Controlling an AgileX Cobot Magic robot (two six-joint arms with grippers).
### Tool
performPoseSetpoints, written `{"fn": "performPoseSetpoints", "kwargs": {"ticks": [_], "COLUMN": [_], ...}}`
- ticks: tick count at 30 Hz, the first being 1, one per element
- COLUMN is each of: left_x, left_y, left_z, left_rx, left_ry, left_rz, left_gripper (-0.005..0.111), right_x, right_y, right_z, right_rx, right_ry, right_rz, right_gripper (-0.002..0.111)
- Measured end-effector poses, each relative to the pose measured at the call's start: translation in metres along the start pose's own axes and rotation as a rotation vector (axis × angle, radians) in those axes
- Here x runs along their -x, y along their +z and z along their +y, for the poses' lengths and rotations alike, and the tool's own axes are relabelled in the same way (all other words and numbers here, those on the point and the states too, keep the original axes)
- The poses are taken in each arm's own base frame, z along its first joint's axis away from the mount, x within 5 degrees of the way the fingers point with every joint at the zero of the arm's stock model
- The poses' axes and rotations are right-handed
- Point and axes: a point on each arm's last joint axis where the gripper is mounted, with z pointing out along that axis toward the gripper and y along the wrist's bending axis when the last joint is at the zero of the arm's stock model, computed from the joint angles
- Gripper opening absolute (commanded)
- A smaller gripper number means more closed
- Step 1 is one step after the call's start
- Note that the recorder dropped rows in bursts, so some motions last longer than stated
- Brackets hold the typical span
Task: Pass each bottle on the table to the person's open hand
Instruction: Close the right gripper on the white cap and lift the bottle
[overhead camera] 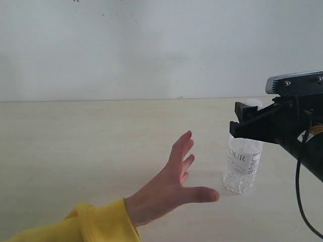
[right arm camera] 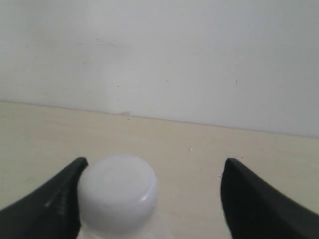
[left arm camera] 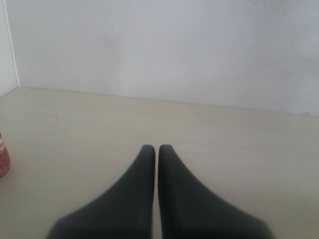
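A small clear water bottle [overhead camera: 243,164] with a white cap [right arm camera: 118,191] stands upright on the pale beige table [overhead camera: 75,141]. My right gripper [overhead camera: 246,122] is at its neck and open; in the right wrist view the gripper [right arm camera: 154,167] has the cap against one finger [right arm camera: 60,199], with a wide gap to the other finger. A person's open hand [overhead camera: 174,186] in a yellow sleeve waits just left of the bottle. My left gripper [left arm camera: 155,148] is shut and empty, high over the table. A sliver of the red-labelled milk tea bottle [left arm camera: 3,160] shows at the frame edge. The bluish bottle is out of view.
A plain white wall [overhead camera: 151,45] runs along the table's far edge. Bare table [left arm camera: 224,149] lies ahead of my left gripper. The right arm's black body and cable [overhead camera: 303,146] hang over the table's right side.
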Motion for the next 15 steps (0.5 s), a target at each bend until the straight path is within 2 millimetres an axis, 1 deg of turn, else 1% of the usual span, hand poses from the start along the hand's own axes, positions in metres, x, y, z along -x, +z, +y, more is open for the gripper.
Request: {"fn": "performPoseSetpoints", "kwargs": {"ticks": [1,2,3,4,5,9,11,12,13,14,15], "left_x": [0.000,0.000,0.000,0.000,0.000,0.000,0.000,0.000,0.000,0.000,0.000], "left_y": [0.000,0.000,0.000,0.000,0.000,0.000,0.000,0.000,0.000,0.000,0.000], "left_z": [0.000,0.000,0.000,0.000,0.000,0.000,0.000,0.000,0.000,0.000,0.000], "left_rx": [0.000,0.000,0.000,0.000,0.000,0.000,0.000,0.000,0.000,0.000,0.000], "left_ry": [0.000,0.000,0.000,0.000,0.000,0.000,0.000,0.000,0.000,0.000,0.000], "left_rz": [0.000,0.000,0.000,0.000,0.000,0.000,0.000,0.000,0.000,0.000,0.000], "left_gripper": [0.004,0.004,0.004,0.004,0.004,0.004,0.004,0.004,0.004,0.004,0.004], "right_x": [0.000,0.001,0.001,0.001,0.001,0.002,0.013,0.018,0.027,0.032,0.040], "right_y": [0.000,0.000,0.000,0.000,0.000,-0.001,-0.009,-0.013,-0.022,-0.028,-0.038], "right_z": [0.001,0.003,0.004,0.005,0.005,0.005,0.006,0.009,0.016,0.022,0.033], "right_rx": [0.007,0.037,0.046,0.057,0.057,0.058,0.082,0.099,0.139,0.167,0.222], "right_ry": [-0.002,-0.002,0.001,0.013,0.017,0.017,0.000,-0.007,-0.020,-0.029,-0.041], "right_rz": [-0.001,-0.006,-0.007,-0.008,-0.008,-0.008,-0.013,-0.018,-0.030,-0.038,-0.053], "right_gripper": [0.039,0.032,0.016,0.006,0.000,0.000,0.000,0.000,0.000,0.000,0.000]}}
